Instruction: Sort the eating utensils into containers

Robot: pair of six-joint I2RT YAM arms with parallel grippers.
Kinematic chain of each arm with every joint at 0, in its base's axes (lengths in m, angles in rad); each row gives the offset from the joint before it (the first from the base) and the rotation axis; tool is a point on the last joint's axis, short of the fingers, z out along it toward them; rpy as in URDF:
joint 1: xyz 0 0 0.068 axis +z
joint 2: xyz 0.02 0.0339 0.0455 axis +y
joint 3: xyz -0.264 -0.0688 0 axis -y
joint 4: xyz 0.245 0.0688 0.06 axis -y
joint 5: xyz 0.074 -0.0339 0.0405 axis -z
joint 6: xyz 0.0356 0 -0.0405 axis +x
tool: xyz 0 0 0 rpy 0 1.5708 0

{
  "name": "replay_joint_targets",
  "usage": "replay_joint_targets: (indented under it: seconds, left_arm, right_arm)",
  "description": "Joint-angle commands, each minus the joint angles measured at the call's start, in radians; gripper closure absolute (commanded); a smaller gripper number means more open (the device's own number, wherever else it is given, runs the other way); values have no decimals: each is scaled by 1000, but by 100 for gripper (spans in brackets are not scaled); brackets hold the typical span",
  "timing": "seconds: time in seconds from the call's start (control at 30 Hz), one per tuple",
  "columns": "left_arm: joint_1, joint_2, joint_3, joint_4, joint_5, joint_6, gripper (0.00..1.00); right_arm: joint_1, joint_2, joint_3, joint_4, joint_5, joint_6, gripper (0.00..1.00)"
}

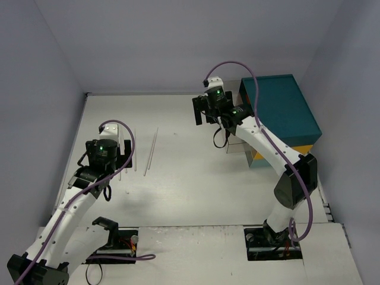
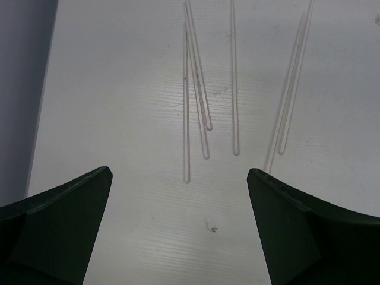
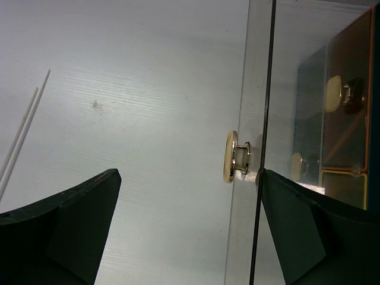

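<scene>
The eating utensils [image 2: 205, 89] are several thin clear sticks lying side by side on the white table [image 2: 119, 89]; in the top view these utensils [image 1: 151, 151] lie just right of my left arm. My left gripper [image 2: 179, 173] hangs open over bare table, just short of their near ends, holding nothing. A clear container [image 3: 255, 89] with a gold knob [image 3: 231, 156] on its front stands at the right. My right gripper [image 3: 190, 173] is open, and the knob sits between its fingers, close to the right finger [image 3: 309, 231]. Two of the sticks [image 3: 21, 130] also show at the left edge of my right wrist view.
A large teal chest [image 1: 282, 110] with a yellow band stands at the back right, to the right of the clear container [image 1: 237, 145]. Grey walls close in the table on the left, back and right. The arm bases sit at the near edge.
</scene>
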Motion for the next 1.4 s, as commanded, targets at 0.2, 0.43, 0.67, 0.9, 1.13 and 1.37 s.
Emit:
replay_joint_targets:
  seconds: [0.2, 0.43, 0.67, 0.9, 1.13, 1.37]
  left_arm:
    - [8, 21, 7, 50, 22, 11, 3]
    - [26, 132, 41, 17, 73, -42, 12]
    - [181, 336, 94, 8, 223, -65, 31]
    - [260, 540, 131, 60, 295, -55, 55]
    - [268, 712, 179, 70, 246, -32, 60]
    - [309, 776, 200, 79, 274, -20, 65]
  right_arm:
    - [10, -41, 82, 35, 53, -7, 0]
    - [2, -171, 58, 28, 101, -26, 0]
    - [-21, -361, -64, 24, 98, -27, 0]
    - [-67, -532, -208, 23, 53, -6, 0]
    - [-125, -624, -305, 20, 5, -22, 0]
    - [-137, -667, -339, 18, 13, -62, 0]
